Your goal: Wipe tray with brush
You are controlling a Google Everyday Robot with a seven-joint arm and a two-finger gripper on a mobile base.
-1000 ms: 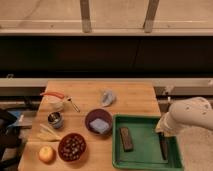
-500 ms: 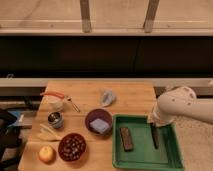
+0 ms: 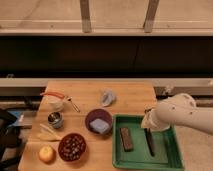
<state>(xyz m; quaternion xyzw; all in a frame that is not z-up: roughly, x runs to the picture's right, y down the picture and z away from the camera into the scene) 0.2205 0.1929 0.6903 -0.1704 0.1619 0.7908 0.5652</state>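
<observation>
Gripper (image 3: 146, 123) hangs over the tray (image 3: 167, 150) at the desk's front right corner, clamped tight on the brush (image 3: 149, 142), which points down beside a brown block (image 3: 126, 139). Wiping appears under way; the next stroke calls for steady contact.

A light wooden table (image 3: 130, 92) carried a crumpled grey-white cloth (image 3: 107, 96) near its back edge. At the left stood a white cup (image 3: 54, 104) with an orange-handled tool (image 3: 52, 94) across it. Nearer me sat a small metal tin (image 3: 55, 119), pale yellow strips (image 3: 47, 133), a round yellow-orange fruit (image 3: 46, 153), a dark red bowl of brown pieces (image 3: 72, 146), and a purple bowl (image 3: 91, 116) holding a blue sponge (image 3: 101, 125). A short brown rectangular block (image 3: 126, 138) lay to its right.
</observation>
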